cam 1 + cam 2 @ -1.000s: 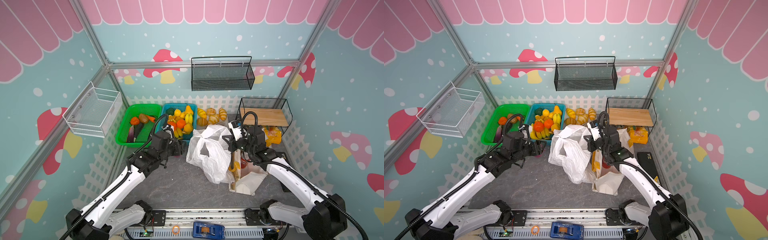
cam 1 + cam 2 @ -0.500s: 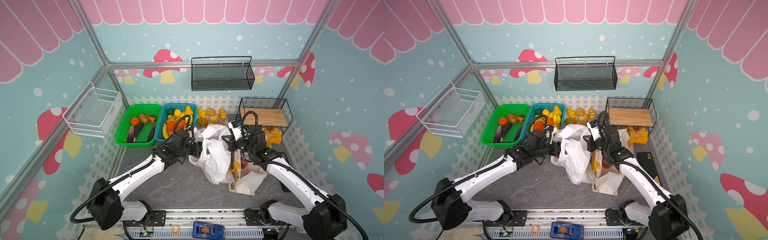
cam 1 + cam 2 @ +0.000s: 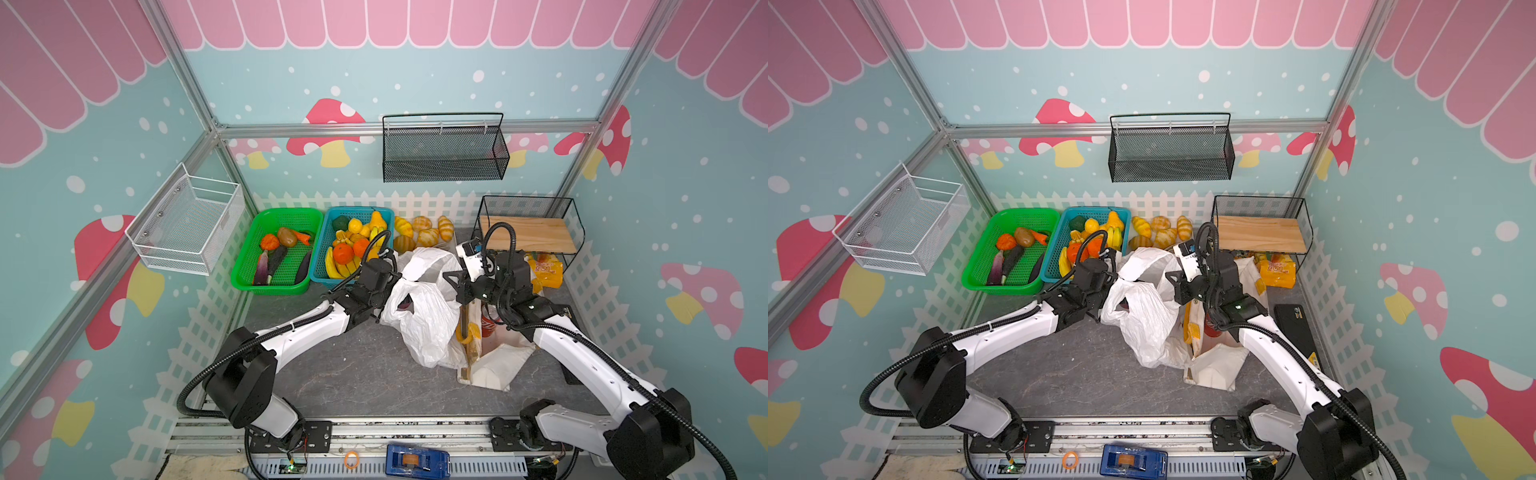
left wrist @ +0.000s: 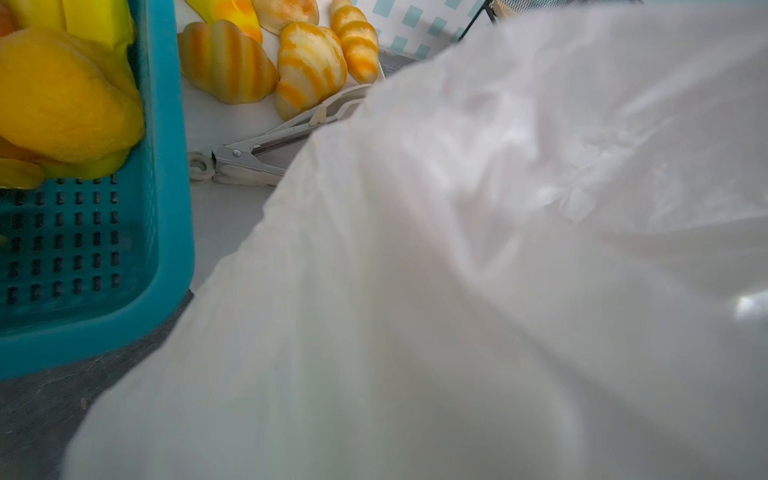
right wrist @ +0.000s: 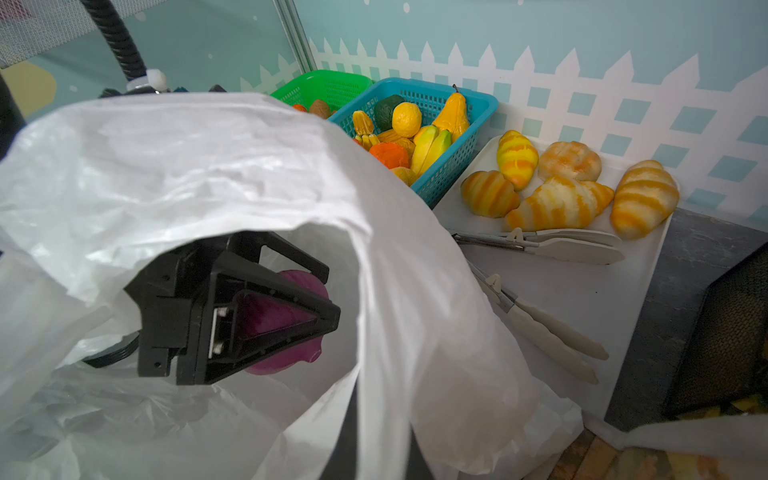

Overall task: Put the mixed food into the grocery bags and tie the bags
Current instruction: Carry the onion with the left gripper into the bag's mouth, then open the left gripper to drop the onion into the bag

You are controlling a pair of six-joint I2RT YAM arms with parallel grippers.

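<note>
The thin white plastic bag (image 3: 428,324) (image 3: 1146,324) stands mid-table, its mouth held up. My right gripper (image 3: 451,278) (image 5: 380,449) is shut on the bag's rim on the right side. My left gripper (image 5: 328,297) reaches into the bag's mouth from the left, holding a purple onion (image 5: 299,282). In both top views the plastic hides its fingers. The white plastic fills the left wrist view (image 4: 498,249). The stiff white tote (image 3: 494,365) (image 3: 1217,365) with yellow patches lies beside the bag, and a red soda can (image 3: 488,326) shows in its mouth.
At the back stand a green basket (image 3: 249,286) of vegetables and a blue basket (image 3: 320,249) of fruit. Next to them is a white tray (image 5: 582,291) with croissants (image 3: 419,232) and tongs (image 5: 540,245). A black wire shelf (image 3: 528,235) and yellow packet (image 3: 546,272) are back right.
My left arm has swung right from the blue basket and pushed its gripper into the plastic bag's mouth. The right arm has kept still with the bag's rim.
</note>
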